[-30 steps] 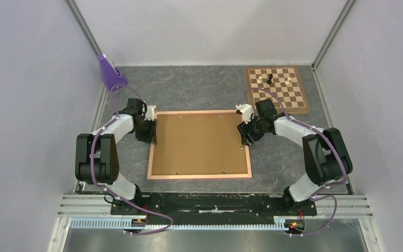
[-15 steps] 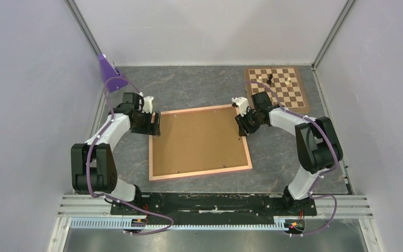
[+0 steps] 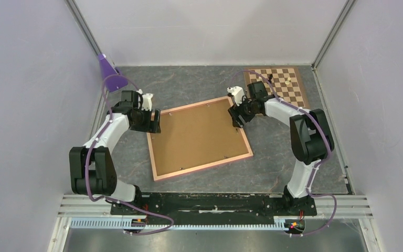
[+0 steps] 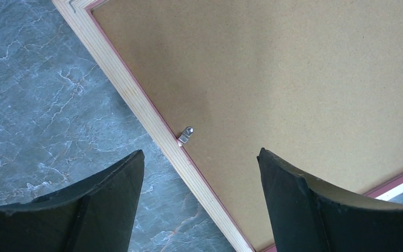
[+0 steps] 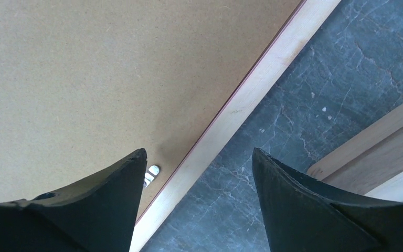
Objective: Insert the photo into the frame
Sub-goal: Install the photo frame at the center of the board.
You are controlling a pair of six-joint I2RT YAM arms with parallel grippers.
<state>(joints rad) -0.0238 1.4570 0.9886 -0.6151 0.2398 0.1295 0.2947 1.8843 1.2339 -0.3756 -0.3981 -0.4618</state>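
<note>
The frame [image 3: 204,167] lies back side up on the grey table, turned at an angle, with the plain brown backing board [image 3: 199,137] filling it. The photo is not visible. My left gripper [image 3: 155,122] is open and straddles the frame's pale wood left rim [image 4: 136,102] beside a small metal tab [image 4: 185,135]. My right gripper [image 3: 236,116] is open and straddles the frame's right rim [image 5: 252,92] near its far corner, with a metal tab [image 5: 151,173] by its left finger. Neither gripper holds anything.
A brown-and-cream chessboard [image 3: 278,84] with a few pieces lies at the far right, close behind my right gripper; its edge shows in the right wrist view [image 5: 378,152]. A purple object [image 3: 109,73] stands at the far left corner. Walls enclose the table.
The frame has turned counterclockwise, its right end swinging toward the far side. My right gripper has moved away and left with that edge. My left gripper has shifted slightly farther back.
</note>
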